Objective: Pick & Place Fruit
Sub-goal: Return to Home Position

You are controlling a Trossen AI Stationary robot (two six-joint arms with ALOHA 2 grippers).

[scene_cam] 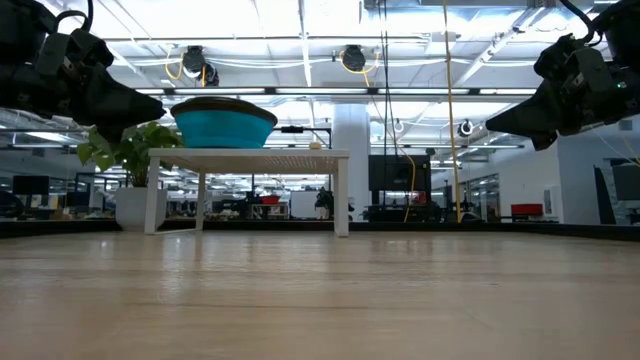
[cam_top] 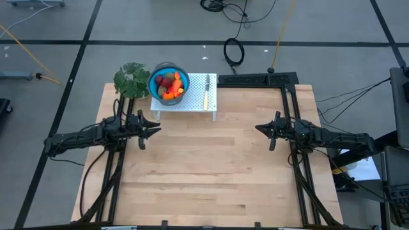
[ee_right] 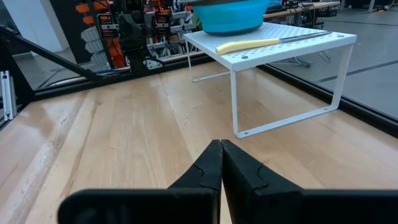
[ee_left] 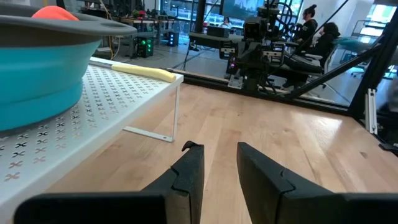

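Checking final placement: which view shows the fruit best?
High view: it looks straight down on the fruit in the blue bowl. Left wrist view catches one orange top; low and right wrist views show only the bowl.

Table [cam_top: 211, 166] pale wood, satin; shelf [ee_left: 112, 93] white perforated metal.

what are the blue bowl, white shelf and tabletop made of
Blue bowl: likely plastic or silicone, smooth matte wall, grey rim. White shelf: apparently painted metal, perforated top, thin wire legs. Tabletop: wood, pale planks with visible grain, slight sheen.
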